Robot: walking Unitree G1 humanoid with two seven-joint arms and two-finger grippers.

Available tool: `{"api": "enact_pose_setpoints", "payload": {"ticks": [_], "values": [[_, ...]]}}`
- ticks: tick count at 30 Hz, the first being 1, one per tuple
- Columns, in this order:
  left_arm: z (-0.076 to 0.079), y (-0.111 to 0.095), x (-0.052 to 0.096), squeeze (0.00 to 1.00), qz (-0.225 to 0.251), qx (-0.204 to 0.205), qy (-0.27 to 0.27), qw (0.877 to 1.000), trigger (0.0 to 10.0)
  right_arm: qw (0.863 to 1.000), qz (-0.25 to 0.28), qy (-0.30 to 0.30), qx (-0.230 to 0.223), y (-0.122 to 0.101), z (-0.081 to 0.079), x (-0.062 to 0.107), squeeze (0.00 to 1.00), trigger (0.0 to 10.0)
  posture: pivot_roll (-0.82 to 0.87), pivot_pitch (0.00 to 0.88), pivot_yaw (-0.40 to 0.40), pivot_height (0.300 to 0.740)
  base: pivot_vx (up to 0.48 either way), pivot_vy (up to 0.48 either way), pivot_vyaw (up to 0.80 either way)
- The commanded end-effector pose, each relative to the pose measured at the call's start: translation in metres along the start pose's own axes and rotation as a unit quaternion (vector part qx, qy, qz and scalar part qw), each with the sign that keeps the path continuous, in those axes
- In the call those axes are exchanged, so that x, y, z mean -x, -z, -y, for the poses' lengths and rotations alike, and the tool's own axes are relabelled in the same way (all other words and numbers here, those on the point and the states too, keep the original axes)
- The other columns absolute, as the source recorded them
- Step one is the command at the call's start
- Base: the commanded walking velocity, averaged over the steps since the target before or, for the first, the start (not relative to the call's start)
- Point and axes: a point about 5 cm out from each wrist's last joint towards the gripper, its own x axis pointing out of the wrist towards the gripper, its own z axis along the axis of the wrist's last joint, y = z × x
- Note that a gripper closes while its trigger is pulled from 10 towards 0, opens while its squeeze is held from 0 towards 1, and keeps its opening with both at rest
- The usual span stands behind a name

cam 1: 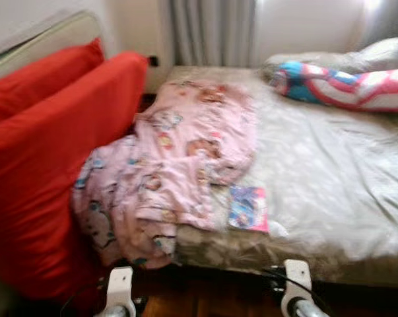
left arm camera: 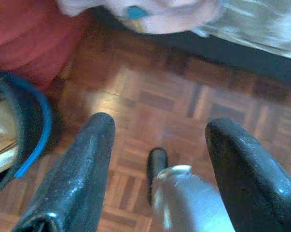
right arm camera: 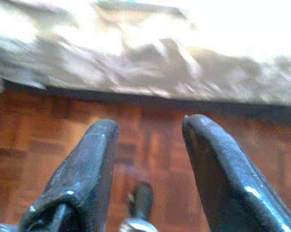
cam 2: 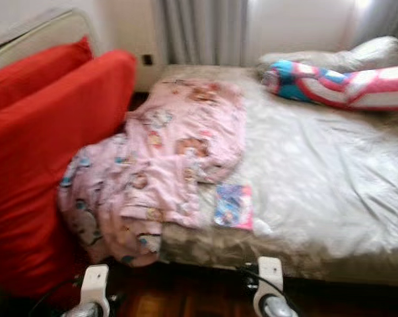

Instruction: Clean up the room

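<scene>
A rumpled pink blanket with cartoon prints [cam 1: 179, 165] lies across the left side of the bed [cam 1: 331, 185] and hangs over its near corner. A small pink and blue booklet [cam 1: 248, 208] rests on the grey sheet near the front edge. A long blue, red and white pillow [cam 1: 344, 86] lies at the far right of the bed. My left gripper [left arm camera: 157, 128] is open above the wooden floor [left arm camera: 150, 96], close to the hanging blanket. My right gripper [right arm camera: 150, 128] is open too, low before the bed's front edge. Both wrists [cam 1: 119, 290] show low in the eye views.
A big red cushion [cam 1: 47, 165] leans against the bed's left side, with another behind it. A dark bin with a blue rim [left arm camera: 20, 130] stands on the floor by my left gripper. Grey curtains [cam 1: 212, 30] hang behind the bed.
</scene>
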Motion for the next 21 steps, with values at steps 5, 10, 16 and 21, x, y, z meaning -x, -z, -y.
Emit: {"api": "enact_pose_setpoints", "payload": {"ticks": [5,10,16,21], "values": [[0.0021,-0.0029,-0.0005,0.0,0.004,0.006,0.004,1.0,10.0,1.0,-0.002,-0.001,-0.011,0.0038,-0.0018,0.0006,0.0,10.0,0.06,0.0,0.014,0.74,0.335,0.0,0.0],[0.0025,-0.0031,-0.0006,0.0,0.004,0.006,0.006,1.0,10.0,1.0,-0.001,-0.001,-0.01,0.0034,-0.0015,0.0006,0.0,10.0,0.06,0.0,0.013,0.74,0.337,0.0,0.0],[0.0027,-0.0032,-0.0006,0.0,0.005,0.007,0.008,1.0,10.0,1.0,0.0,0.0,-0.011,0.0034,-0.0015,0.0006,0.0,10.0,0.06,0.0,0.013,0.74,0.337,0.0,0.0],[0.0028,-0.0035,-0.0006,0.0,0.006,0.008,0.008,1.0,10.0,1.0,0.0,-0.001,-0.011,0.0033,-0.0015,0.0006,0.0,10.0,0.06,0.0,0.014,0.74,0.335,0.0,0.0]]}}
